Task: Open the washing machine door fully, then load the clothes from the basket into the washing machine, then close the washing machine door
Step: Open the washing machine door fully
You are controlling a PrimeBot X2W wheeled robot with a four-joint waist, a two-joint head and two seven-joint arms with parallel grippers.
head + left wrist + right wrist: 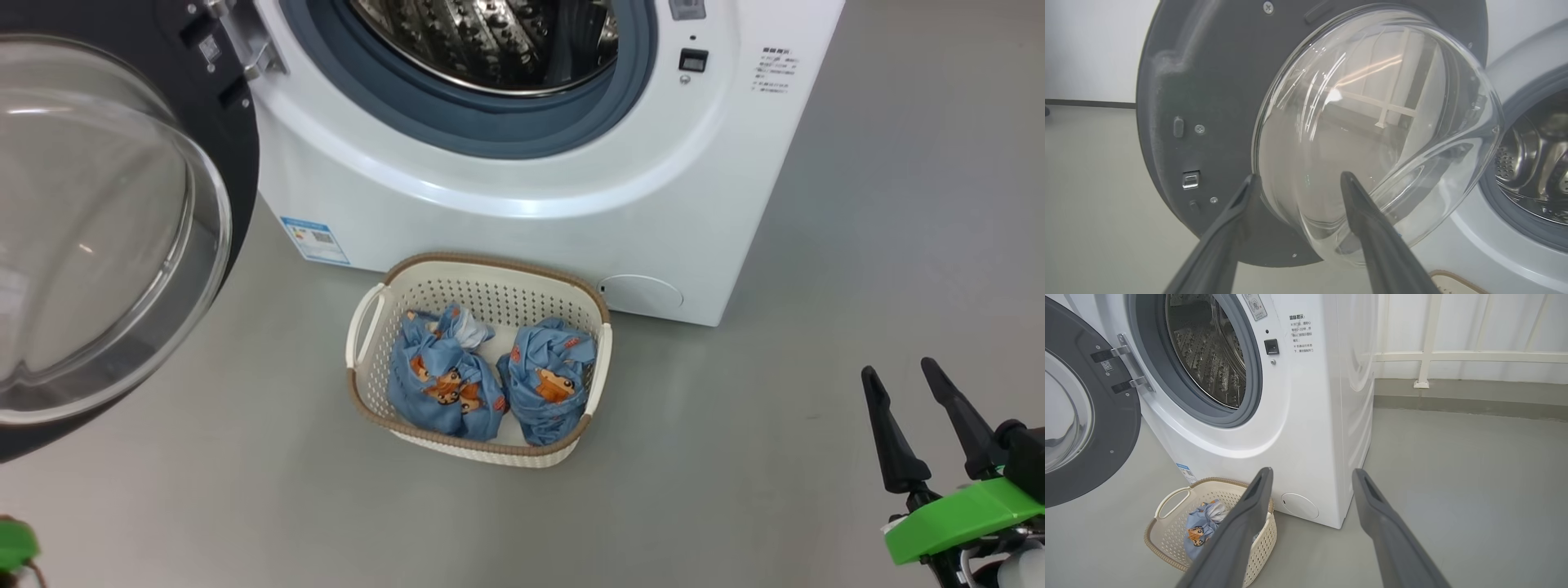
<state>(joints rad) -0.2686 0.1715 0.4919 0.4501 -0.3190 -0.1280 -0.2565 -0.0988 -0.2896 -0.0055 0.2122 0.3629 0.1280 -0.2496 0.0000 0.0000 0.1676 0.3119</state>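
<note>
The washing machine [531, 212] stands with its steel drum [506, 41] exposed. The washing machine door [90, 229] is swung out to the left, its glass bowl facing me. Against the machine's base sits the basket [490, 263] holding the clothes, two blue printed bundles [441, 376] [551, 380] side by side. My left gripper [1298, 177] is open just in front of the door [1208, 102], with nothing between its fingers. At the lower right, my right gripper [898, 367] is open and empty, right of the basket [1167, 531] and well clear of it.
Grey floor [898, 204] lies open to the right of the machine and in front of the basket. A white railing and wall [1453, 355] stand beyond the machine's right side. The open door takes up the room on the left.
</note>
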